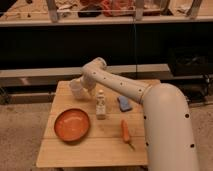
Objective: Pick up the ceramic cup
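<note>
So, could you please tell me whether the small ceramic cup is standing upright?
Upright: the small off-white ceramic cup shows its rim on top, beside the end effector.

Matt wooden table [60, 150], glossy orange bowl [72, 125].

1. I read a light wooden table [65, 155] of parallel planks in the lower centre of the frame.
2. The gripper [81, 88] is at the table's far left edge.
3. The floor [20, 140] around the table is pale and speckled.
4. Behind the table I see a long low ledge [40, 75] spanning the frame, with deep shadow above it.
5. A cluttered upper shelf [100, 21] on pale uprights crosses the top of the frame.
6. A dark crate [190, 62] sits at the right.
7. Lighting is dim and warm.
</note>
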